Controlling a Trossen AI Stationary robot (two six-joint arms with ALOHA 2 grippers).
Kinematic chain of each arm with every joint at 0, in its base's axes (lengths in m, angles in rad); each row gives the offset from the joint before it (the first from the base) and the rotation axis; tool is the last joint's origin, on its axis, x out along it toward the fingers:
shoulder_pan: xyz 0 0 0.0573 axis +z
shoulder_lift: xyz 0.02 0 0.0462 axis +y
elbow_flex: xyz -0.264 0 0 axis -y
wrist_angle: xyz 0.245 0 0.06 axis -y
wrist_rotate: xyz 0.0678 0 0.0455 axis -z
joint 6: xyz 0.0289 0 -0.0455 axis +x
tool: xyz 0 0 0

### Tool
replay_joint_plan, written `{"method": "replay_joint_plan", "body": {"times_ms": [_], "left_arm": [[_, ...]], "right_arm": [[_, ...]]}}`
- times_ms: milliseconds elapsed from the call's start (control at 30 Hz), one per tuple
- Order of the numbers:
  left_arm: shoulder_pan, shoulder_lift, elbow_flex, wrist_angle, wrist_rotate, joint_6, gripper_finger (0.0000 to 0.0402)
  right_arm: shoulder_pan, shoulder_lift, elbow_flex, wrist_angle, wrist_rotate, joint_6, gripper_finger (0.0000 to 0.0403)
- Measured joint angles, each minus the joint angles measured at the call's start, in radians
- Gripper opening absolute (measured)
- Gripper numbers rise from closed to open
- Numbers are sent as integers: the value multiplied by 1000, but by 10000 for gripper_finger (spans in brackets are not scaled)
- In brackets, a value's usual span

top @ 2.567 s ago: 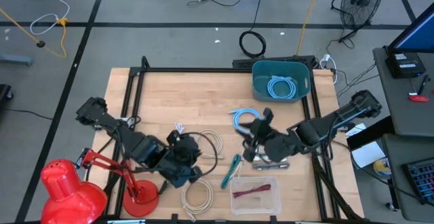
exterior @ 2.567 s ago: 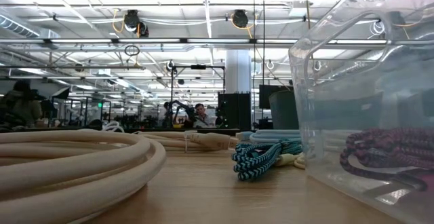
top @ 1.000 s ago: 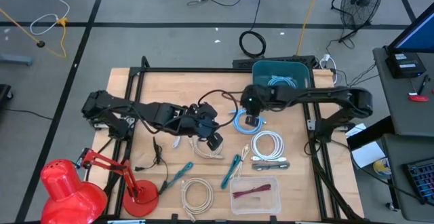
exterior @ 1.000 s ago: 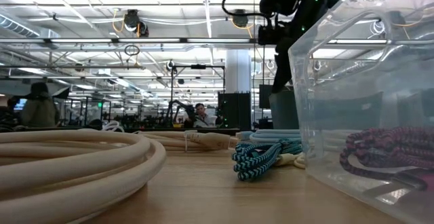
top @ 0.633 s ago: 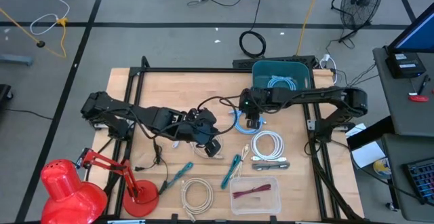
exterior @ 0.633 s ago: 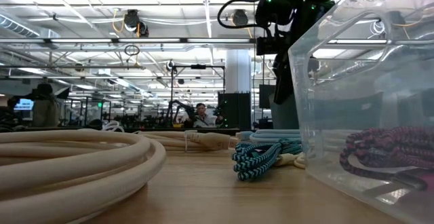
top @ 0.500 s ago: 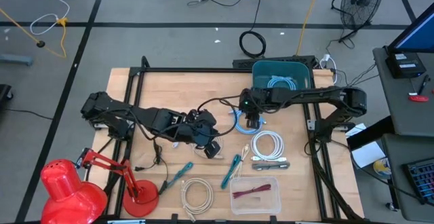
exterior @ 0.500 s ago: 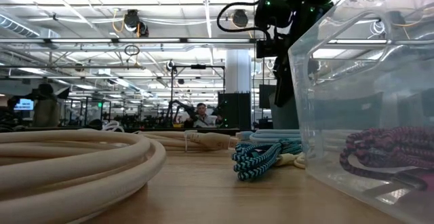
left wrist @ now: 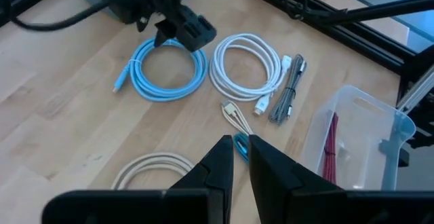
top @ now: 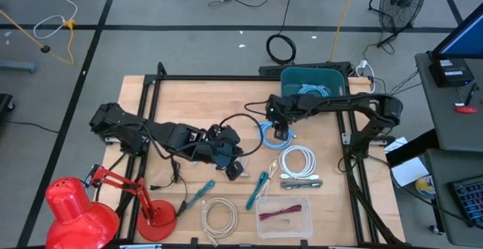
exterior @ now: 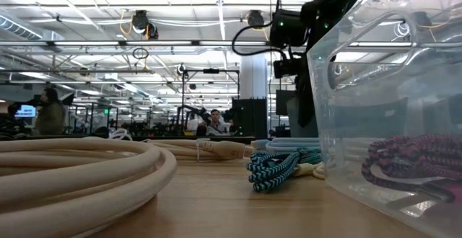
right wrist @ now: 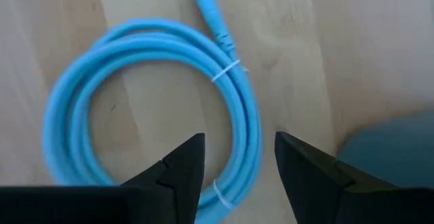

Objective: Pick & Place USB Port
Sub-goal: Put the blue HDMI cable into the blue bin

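Jaws of my right gripper (right wrist: 234,159) spread open above the blue cable coil (right wrist: 146,108) on the worktop (top: 189,102); light, floppy, best pinched across its tied bundle. Left gripper (left wrist: 235,157) nearly closed, empty.

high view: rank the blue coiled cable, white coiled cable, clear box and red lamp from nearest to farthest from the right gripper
1. Blue coiled cable, directly under the right gripper.
2. White coiled cable, just toward the front edge.
3. Clear box, at the front edge.
4. Red lamp, front-left corner.
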State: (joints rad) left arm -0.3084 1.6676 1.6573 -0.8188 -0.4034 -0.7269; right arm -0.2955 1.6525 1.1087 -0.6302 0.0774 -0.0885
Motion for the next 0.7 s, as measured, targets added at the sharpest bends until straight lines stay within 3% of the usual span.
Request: {"method": "replay_joint_plan", "body": {"times_ms": [700], "left_arm": [[-59,0,0,0,-25,-23,46]], "right_arm": [[-11,82,-2,27,-4,17,166]]}}
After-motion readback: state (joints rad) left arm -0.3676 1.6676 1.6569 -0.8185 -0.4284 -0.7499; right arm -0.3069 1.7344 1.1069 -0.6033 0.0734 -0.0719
